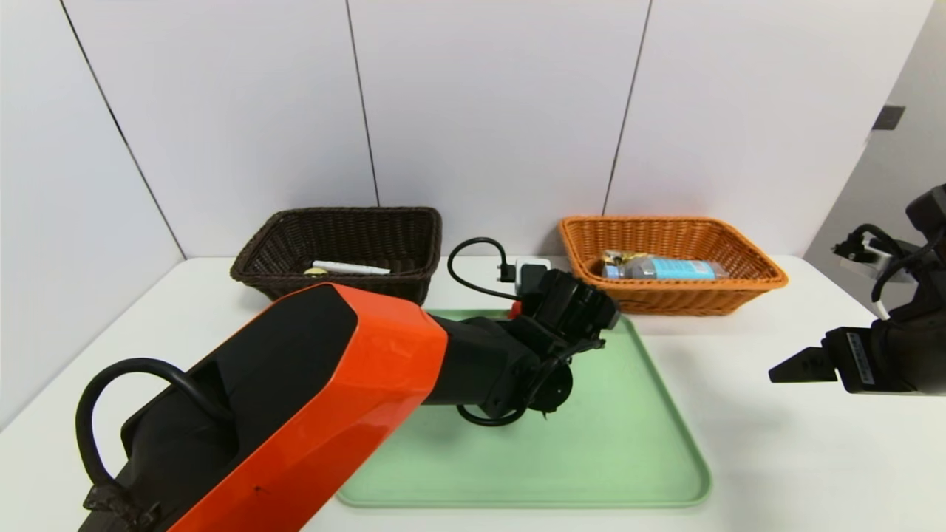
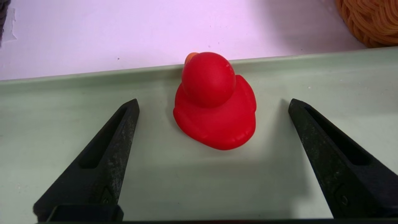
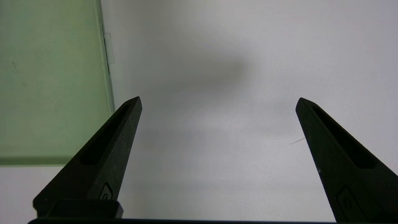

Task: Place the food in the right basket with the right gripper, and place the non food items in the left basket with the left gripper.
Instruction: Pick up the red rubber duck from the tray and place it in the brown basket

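A red rubber duck [image 2: 217, 124] stands on the green tray [image 2: 62, 130] close to its far rim, facing away. My left gripper [image 2: 213, 100] is open, one finger on each side of the duck and a little short of it, touching nothing. In the head view only a sliver of the duck [image 1: 515, 306] shows behind the left wrist. The dark brown left basket [image 1: 255, 255] holds a white stick-like item and something yellow. The orange right basket [image 1: 739, 255] holds a blue-labelled bottle [image 1: 665, 268] and a gold-wrapped item. My right gripper [image 3: 219, 98] hovers open and empty over the bare table, right of the tray.
The white block [image 1: 531, 266] with a looped black cable [image 1: 473, 247] is the camera on my left wrist; the table between the two baskets is bare. The white wall stands right behind the baskets. My orange left arm covers the tray's near left part.
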Motion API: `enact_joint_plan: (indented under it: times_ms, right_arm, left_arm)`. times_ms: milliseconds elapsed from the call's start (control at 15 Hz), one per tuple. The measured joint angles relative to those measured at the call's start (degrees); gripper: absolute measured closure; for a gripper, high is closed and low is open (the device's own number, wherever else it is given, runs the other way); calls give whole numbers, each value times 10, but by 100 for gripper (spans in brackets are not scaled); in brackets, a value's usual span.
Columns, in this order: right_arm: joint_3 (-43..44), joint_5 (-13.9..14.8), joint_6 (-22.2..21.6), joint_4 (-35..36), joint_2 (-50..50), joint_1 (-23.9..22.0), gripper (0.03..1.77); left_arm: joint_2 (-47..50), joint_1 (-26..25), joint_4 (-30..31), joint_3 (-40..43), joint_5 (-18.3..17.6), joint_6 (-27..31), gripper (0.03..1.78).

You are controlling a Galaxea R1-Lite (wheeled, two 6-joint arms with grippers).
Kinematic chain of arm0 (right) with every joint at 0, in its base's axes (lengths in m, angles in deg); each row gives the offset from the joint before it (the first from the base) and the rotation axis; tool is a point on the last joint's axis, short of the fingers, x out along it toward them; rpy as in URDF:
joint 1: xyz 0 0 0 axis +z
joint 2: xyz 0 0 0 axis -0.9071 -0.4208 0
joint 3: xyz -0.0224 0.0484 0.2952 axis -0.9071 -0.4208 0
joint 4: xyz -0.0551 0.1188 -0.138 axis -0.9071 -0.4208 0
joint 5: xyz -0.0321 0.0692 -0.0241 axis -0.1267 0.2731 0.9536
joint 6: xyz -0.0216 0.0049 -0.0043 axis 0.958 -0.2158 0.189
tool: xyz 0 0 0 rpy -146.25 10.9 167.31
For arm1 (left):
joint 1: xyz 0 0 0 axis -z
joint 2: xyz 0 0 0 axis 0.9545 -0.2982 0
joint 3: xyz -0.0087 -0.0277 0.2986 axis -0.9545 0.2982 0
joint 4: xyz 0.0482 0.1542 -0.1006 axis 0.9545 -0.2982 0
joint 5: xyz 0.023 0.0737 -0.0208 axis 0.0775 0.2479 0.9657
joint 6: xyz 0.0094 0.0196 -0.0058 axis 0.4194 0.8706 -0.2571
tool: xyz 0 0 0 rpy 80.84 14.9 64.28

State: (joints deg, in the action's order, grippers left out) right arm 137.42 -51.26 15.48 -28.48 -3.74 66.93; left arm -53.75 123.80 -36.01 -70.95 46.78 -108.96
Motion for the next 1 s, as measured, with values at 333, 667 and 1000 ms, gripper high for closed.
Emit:
enact_joint_plan:
  times_ms: [333,667,1000]
  right_arm:
    - [1,1,0,0,0,0,9]
    - [1,1,0,0,0,0,9]
    - [1,1,0,0,0,0,9]
  left_arm:
    - [-7,-2,-1,-11,0,1,12]
    - [-11,-5,-1,-12,0,-3,32]
    - [-13,-7,-1,-11,0,-2,88]
